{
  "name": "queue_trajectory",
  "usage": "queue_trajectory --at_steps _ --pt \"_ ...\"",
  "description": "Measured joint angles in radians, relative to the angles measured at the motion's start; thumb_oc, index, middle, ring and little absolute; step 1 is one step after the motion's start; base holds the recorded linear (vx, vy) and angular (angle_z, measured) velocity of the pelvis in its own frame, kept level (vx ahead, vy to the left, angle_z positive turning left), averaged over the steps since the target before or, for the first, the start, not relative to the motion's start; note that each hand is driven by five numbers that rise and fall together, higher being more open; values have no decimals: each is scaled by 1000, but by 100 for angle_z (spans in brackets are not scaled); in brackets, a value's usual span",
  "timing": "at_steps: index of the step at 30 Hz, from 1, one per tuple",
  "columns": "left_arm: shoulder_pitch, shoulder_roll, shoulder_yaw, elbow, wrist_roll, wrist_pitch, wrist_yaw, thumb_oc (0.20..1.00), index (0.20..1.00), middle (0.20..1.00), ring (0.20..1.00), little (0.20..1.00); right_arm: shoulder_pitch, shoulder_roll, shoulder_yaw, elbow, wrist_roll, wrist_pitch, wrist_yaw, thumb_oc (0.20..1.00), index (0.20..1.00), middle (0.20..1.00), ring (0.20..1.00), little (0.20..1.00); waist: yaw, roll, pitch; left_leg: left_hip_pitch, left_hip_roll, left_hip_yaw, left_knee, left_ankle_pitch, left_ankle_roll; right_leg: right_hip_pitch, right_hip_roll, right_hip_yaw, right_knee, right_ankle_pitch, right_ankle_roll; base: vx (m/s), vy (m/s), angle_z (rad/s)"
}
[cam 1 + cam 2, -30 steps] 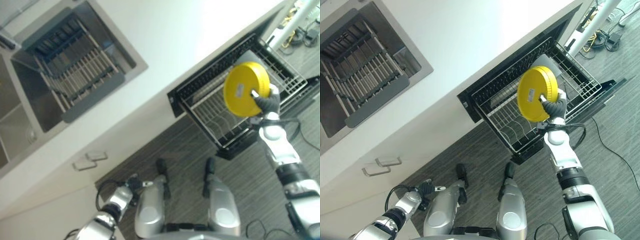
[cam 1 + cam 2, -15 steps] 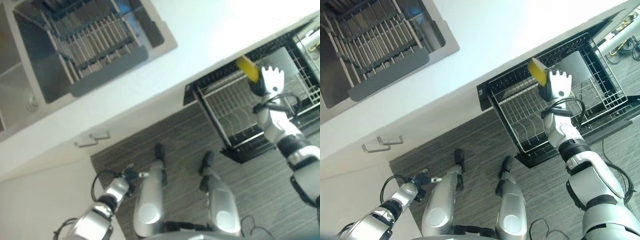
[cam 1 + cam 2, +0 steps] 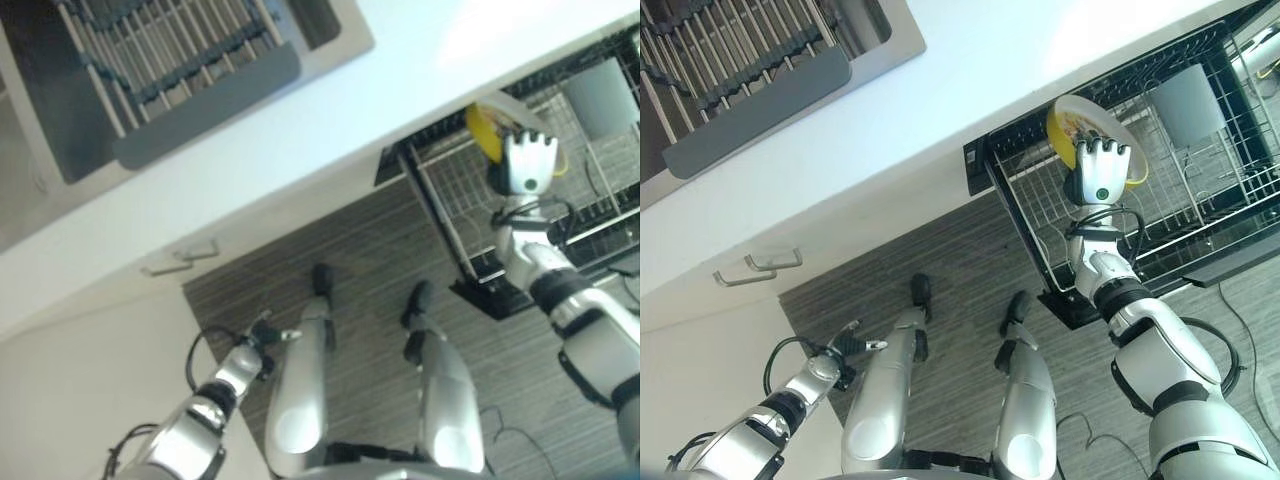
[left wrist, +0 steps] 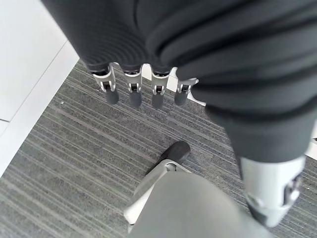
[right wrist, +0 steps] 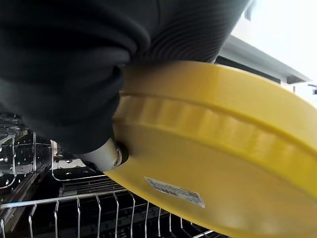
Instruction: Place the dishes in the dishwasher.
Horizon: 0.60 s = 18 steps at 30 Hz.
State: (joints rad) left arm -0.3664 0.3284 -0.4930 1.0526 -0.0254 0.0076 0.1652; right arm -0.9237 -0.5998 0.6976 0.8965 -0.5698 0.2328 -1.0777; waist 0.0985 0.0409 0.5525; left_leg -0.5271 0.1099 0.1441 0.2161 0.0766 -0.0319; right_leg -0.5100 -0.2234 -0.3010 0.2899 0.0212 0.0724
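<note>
A yellow plate (image 3: 1068, 124) is held at the counter-side end of the pulled-out dishwasher rack (image 3: 1040, 215), just over its wire tines. My right hand (image 3: 1100, 178) is shut on the plate, back of the hand up and fingers over the rim. In the right wrist view the plate's underside (image 5: 218, 148) looms large, my thumb (image 5: 105, 155) presses under it, and the rack wires (image 5: 74, 210) lie below. My left hand (image 3: 262, 337) hangs low beside my body, and its fingers (image 4: 132, 94) are straight over the grey floor.
A grey square container (image 3: 1185, 100) stands further along the rack. The white counter (image 3: 330, 110) overhangs the dishwasher. A sink with a slatted drying rack (image 3: 170, 60) lies at the upper left. A cabinet handle (image 3: 180, 257) sits below the counter.
The camera has shifted. My right hand has turned over and brought the yellow plate down towards the rack's end by the counter. The left hand has stayed low.
</note>
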Motion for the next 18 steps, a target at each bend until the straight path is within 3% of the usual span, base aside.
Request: queue_trajectory --at_steps 5,12,18 --pt "1 -8 -39 -31 -42 -30 26 1000 1000 1000 1000 1000 17 4 4 37 -3 40 -39 200 200 200 200 200 0 36 -1 -59 -16 6 0 12 10 -87 -24 16 54 -13 -2 -51 69 3" --pt "0 3 -55 -127 -152 -54 41 1000 1000 1000 1000 1000 -69 -75 -42 14 43 99 -103 200 200 200 200 200 6 42 0 -219 -26 8 69 9 23 -254 -50 36 135 -22 -2 -54 59 3" --pt "3 20 -56 -188 -151 -54 68 1000 1000 1000 1000 1000 -132 -78 -49 -2 43 155 -119 200 200 200 200 200 7 45 0 -293 -27 8 99 8 25 -330 -58 44 167 -35 -14 -15 45 1"
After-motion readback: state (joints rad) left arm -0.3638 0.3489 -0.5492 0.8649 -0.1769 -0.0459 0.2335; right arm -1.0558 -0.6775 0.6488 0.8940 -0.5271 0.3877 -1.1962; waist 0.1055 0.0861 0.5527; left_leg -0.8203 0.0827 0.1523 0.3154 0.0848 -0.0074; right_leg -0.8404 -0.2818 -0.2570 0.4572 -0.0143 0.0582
